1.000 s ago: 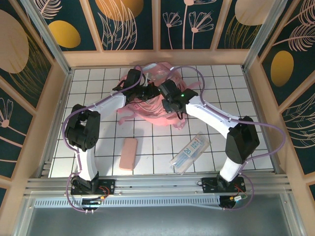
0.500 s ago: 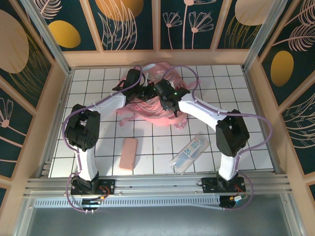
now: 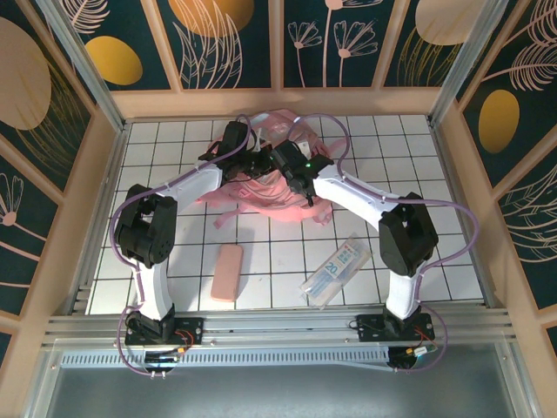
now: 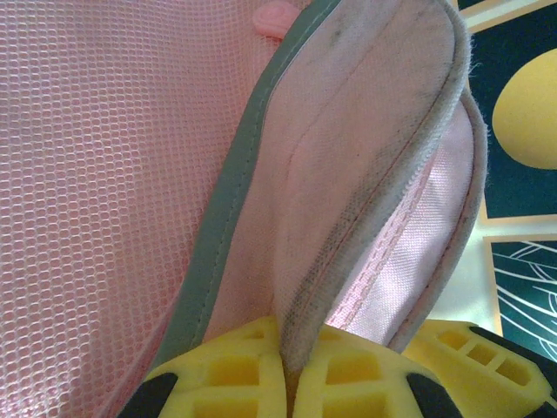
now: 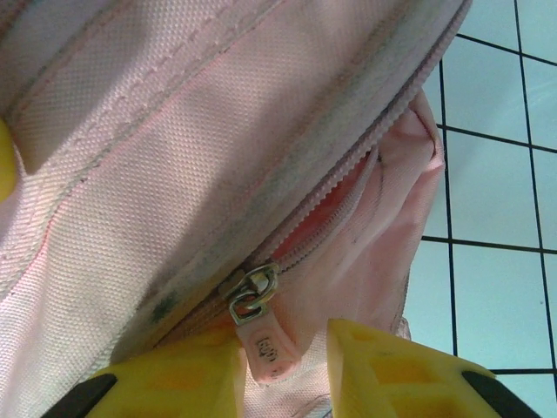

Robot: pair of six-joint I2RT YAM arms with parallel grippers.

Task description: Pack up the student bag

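Nearer, pencil case [image 3: 228, 271] and clear packet [image 3: 337, 270] lie apart from student bag [image 3: 274, 200].

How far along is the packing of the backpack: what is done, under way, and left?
Done: the backpack has its zipper partly open. In hand: the left end effector pinches the opening's edge, and the right end effector straddles the zipper pull, jaws apart. Left: the pink pencil case and clear packet lie on the table, unpacked.
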